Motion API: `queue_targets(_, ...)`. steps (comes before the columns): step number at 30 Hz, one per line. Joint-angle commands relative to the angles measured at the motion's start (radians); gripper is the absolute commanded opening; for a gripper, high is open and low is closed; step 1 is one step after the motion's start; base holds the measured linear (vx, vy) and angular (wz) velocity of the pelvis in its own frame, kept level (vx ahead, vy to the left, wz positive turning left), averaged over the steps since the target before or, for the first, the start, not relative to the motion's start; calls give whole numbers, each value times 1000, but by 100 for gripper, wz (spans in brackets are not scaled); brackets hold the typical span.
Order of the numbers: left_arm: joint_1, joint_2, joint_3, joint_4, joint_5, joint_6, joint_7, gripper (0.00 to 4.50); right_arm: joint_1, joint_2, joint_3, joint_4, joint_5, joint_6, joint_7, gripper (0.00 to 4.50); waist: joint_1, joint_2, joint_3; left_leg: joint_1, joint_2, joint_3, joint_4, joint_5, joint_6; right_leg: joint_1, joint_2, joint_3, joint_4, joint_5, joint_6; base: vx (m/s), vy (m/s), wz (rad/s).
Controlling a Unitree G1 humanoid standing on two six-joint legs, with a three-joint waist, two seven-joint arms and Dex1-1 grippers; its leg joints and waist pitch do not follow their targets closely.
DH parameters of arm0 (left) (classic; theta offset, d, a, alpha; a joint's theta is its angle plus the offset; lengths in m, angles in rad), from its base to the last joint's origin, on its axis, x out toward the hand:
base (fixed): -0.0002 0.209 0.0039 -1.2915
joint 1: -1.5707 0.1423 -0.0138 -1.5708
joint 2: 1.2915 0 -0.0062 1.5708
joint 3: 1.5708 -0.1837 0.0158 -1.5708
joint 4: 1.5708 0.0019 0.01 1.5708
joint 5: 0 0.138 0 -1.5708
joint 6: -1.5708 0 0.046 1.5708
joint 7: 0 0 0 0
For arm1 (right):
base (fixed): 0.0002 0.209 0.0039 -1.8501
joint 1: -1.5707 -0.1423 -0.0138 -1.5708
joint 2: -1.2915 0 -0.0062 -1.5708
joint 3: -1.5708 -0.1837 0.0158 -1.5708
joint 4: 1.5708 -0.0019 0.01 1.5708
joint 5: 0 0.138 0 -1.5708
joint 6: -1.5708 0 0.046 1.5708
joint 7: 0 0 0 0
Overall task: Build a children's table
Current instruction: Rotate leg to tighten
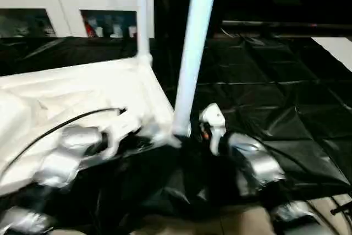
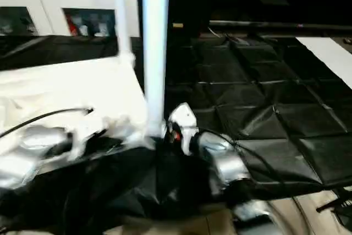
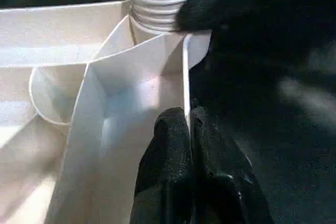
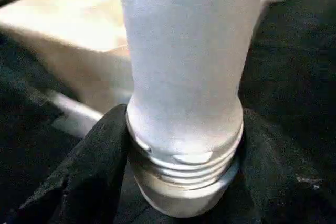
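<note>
The children's table top (image 1: 71,92) lies upside down on the black mat, ribbed underside up. One white leg (image 1: 142,15) stands upright in its far corner socket. A second leg (image 1: 193,53) stands slightly tilted at the near corner, its threaded end (image 4: 184,182) just at the socket (image 3: 157,22). My right gripper (image 1: 184,136) is shut on that leg near its base, with a black finger (image 4: 100,166) on each side. My left gripper (image 3: 188,129) is shut on the table top's thin side wall (image 3: 185,72) close to that corner.
A white cabinet with glass doors (image 1: 66,9) stands behind the table top. The black mat (image 1: 275,81) stretches out to the right, with a white sheet (image 1: 336,48) at its far right edge. A black cable (image 1: 55,130) runs over my left forearm.
</note>
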Motion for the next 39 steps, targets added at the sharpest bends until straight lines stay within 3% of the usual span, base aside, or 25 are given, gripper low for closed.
queue_targets(1, -40, -92, -63, 65, 17, 1, 73, 0, -40, 45, -16, 71, -23, 3, -149, 276, -4, 15, -41, 17, 11, -7, -73, -450, -52, 12, -45, 27, -99, -546, -107, 0, 0, 0)
queue_targets(3, -70, -136, -66, 104, 33, -11, 119, 0, -64, 72, -26, 109, -29, -2, -209, 276, -1, 14, -41, 23, 8, -7, -68, -466, -48, 6, -46, 25, -103, -568, -102, 0, 0, 0)
queue_targets(6, -83, -157, -75, 124, 44, -28, 130, 0, -76, 86, -24, 123, -29, -20, -199, 276, 3, 14, -41, 14, 9, -10, -71, -459, -36, 13, -50, 24, -105, -578, -88, 0, 0, 0)
queue_targets(9, -91, -167, -89, 144, 52, -67, 107, 0, -85, 82, -15, 125, -35, -69, -155, 276, 5, 15, -42, 12, 9, -8, -71, -455, -25, 10, -49, 25, -106, -572, -85, 0, 0, 0)
queue_targets(11, -86, -158, -90, 147, 53, -82, 90, 0, -79, 74, -28, 108, -6, -64, -98, 332, 7, 15, -43, 11, 10, -8, -71, -450, -19, 12, -48, 25, -105, -561, -88, 0, 0, 0)
queue_targets(14, -72, -128, -91, 145, 49, -110, 34, 0, -64, 34, -23, 62, 18, -60, 2, 363, 9, 16, -45, 5, 12, -7, -73, -426, -13, 17, -49, 27, -100, -517, -102, 0, 0, 0)
queue_targets(17, -62, -103, -92, 140, 44, -132, 0, 0, -50, -4, -7, 23, 26, -48, 74, 383, 14, 16, -52, -1, 16, -2, -72, -366, 0, 25, -46, 30, -86, -395, -135, 0, 0, 0)
queue_targets(19, -45, -71, -84, 121, 8, -160, -80, 0, -30, -73, 17, -32, 28, -30, 178, 408, 18, 14, -55, -3, 17, 4, -67, -305, 20, 32, -44, 31, -73, -281, -176, 25, -3, 2)
queue_targets(25, -26, -12, -82, 88, -32, -171, -216, 0, 10, -196, 54, -140, 43, 19, 397, 408, 36, 16, -57, -4, 21, 10, -63, -216, 44, 42, -42, 29, -54, -141, -220, 21, -3, 1)
queue_targets(32, -19, 25, -90, 68, -55, -164, -298, 0, 53, -284, 123, -245, 66, 91, 563, 408, 48, 13, -53, 1, 23, 14, -64, -253, 37, 39, -46, 30, -59, -209, -211, 0, 0, 0)
queue_targets(34, -18, 34, -90, 63, -60, -159, -315, 0, 55, -294, 132, -255, 60, 101, 578, 408, 51, 10, -52, 2, 22, 14, -65, -276, 26, 36, -48, 32, -65, -266, -197, 0, 0, 0)
queue_targets(39, -18, 43, -91, 63, -62, -159, -333, 0, 59, -299, 132, -270, 57, 119, 586, 373, 51, 10, -52, 2, 22, 12, -66, -271, 16, 36, -48, 32, -65, -276, -183, 0, 0, 0)
